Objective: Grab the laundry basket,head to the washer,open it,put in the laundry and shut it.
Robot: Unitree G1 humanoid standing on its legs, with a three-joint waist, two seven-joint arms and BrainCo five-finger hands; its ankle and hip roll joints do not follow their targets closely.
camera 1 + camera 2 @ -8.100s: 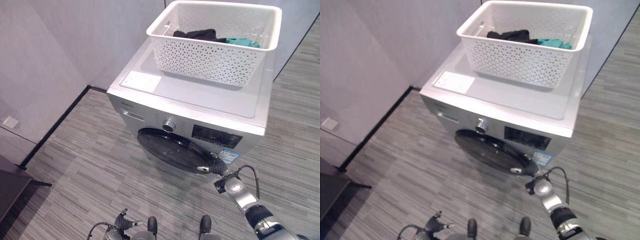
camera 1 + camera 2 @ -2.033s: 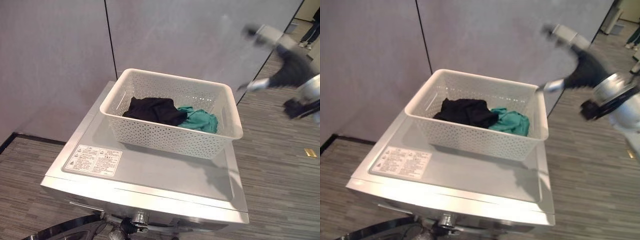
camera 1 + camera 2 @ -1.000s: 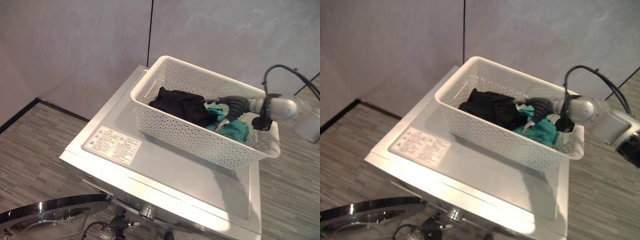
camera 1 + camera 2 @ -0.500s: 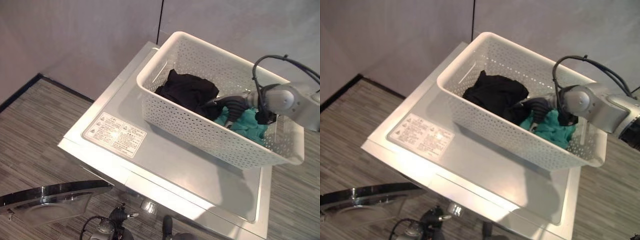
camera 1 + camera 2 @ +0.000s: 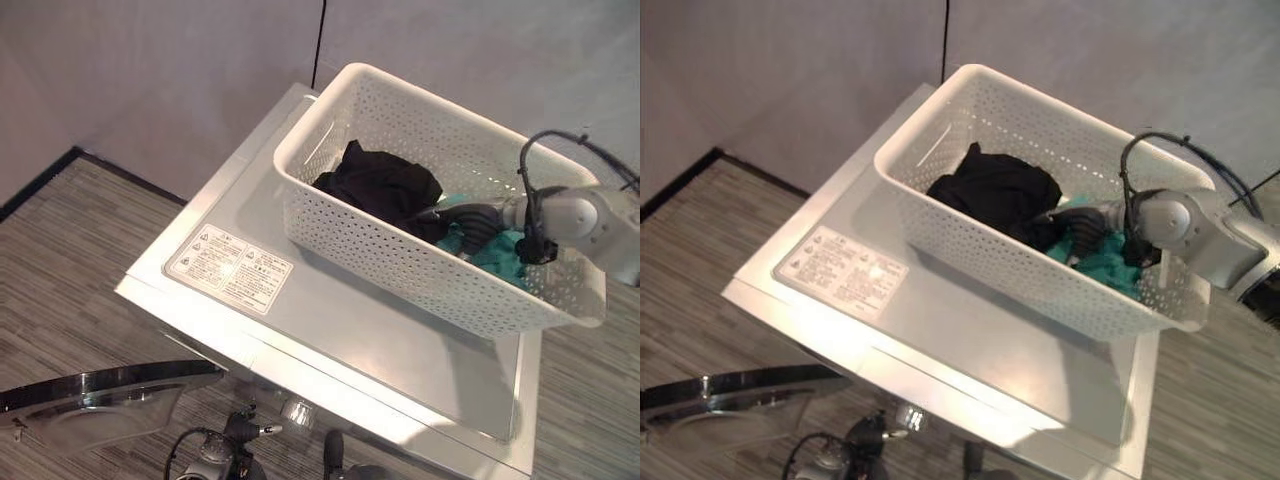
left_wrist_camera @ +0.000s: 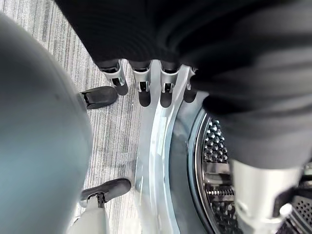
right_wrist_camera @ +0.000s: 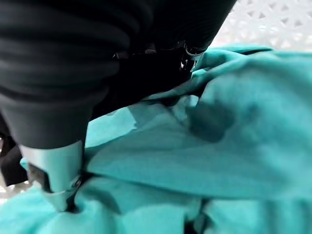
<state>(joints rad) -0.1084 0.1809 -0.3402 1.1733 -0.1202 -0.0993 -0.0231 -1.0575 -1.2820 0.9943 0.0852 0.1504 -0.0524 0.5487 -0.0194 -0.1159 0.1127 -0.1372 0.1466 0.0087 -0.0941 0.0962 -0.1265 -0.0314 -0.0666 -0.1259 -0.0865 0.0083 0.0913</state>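
On top of the washer point(image 5: 330, 330) sits the white laundry basket point(image 5: 400, 265), and from the left eye view we're watching the right hand point(image 5: 470, 222) sink lower into it than half a sec ago — down at the seam where the black garment point(image 5: 385, 185) meets the teal garment point(image 5: 505, 250). That reads to us as the start of the load-in step: door's already swung open, its round door point(image 5: 95, 390) lying out at lower left, so the clothes are what's left to move.

Right eye view, same story — right arm reaching in over the right end rim, dark wrist cover buried among the clothes, both garments lying inside the basket, nothing lifted out yet.

Left wrist view: the left hand point(image 6: 141, 85) hangs low w/ fingers straight and relaxed, holding nothing, just by the washer's open mouth; the perforated drum point(image 6: 217, 185) shows beyond its rim.

Right wrist view: teal cloth right up against the lens, thumb pressed into a fold. Fingers are tucked in behind cloth and cover, so we can't tell whether they've closed on anything — grip unconfirmed.
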